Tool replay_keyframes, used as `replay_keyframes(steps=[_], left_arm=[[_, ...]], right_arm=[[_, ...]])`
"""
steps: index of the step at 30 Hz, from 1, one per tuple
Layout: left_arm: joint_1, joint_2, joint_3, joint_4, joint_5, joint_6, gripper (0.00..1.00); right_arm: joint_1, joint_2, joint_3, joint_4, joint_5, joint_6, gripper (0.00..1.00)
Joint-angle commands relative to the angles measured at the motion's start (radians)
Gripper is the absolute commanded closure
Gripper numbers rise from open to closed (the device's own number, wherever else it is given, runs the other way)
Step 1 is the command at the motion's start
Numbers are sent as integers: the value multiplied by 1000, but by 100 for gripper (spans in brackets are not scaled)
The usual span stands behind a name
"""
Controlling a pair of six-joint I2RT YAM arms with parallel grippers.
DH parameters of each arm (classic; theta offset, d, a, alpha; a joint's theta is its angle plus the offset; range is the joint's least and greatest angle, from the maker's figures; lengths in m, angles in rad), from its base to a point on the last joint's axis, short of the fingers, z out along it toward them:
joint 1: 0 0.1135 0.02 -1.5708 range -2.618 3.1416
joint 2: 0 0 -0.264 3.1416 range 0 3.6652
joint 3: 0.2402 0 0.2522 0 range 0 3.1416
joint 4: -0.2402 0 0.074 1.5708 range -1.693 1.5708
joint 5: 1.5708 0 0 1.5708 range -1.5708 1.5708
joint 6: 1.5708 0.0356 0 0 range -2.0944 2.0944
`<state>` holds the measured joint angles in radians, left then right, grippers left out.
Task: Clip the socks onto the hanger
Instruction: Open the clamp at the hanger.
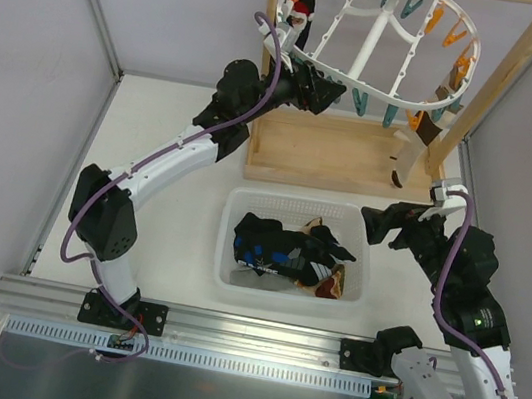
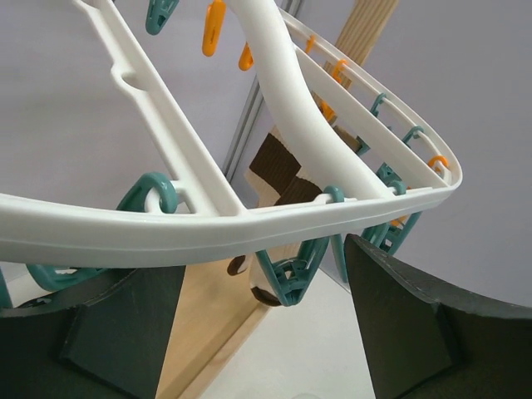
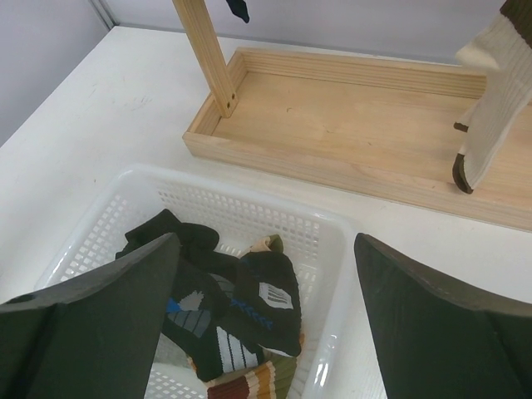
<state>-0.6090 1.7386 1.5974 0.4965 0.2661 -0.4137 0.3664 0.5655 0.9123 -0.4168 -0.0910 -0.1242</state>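
Top external view: the left claw (image 1: 323, 92) is raised to the near left rim of the white hanger (image 1: 378, 35), which is hung from a wooden stand (image 1: 324, 153) at the far side of the table (image 1: 182, 217). In the left wrist view its fingers (image 2: 407, 324) are seen spread wide, so the claw is open; the hanger's rim runs across above the gap, and whether it is touched cannot be told. A teal peg (image 2: 287, 283) is seen dangling just under that rim, between the fingers. Orange pegs (image 1: 454, 32) are strung along the far right of the ring.

Two socks are already clipped up: a cream sock (image 1: 406, 156) with a brown toe at the right end, and a dark sock (image 1: 302, 13) at the left end. Other socks (image 1: 283, 253) are heaped in a white mesh basket (image 1: 296, 201) in the middle of the table, just in front of the stand.

The right claw (image 1: 371, 226) is held by the basket's right rim, its fingers (image 3: 440, 332) wide apart with nothing gripped. A black sock (image 3: 249, 307) with blue and white marks is seen on top of the heap, and a striped sock (image 3: 249, 386) lies beside it.
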Motion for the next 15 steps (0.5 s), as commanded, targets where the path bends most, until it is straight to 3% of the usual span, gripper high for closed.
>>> replay_keyframes(steps=[1,7,10,15], left_arm=[[-5,2,42,88,-33,-25,25],[-5,21,58,114,-39,-60,31],[-5,30,62,116,-39,-71,39],[-5,27,65,119,-48,-76,64]], right_arm=[[5,1,5,18,13,-8,9],[6,-1,8,10,13,-6,9],[5,-3,10,7,16,-6,10],[6,-3,10,1,17,-9,10]])
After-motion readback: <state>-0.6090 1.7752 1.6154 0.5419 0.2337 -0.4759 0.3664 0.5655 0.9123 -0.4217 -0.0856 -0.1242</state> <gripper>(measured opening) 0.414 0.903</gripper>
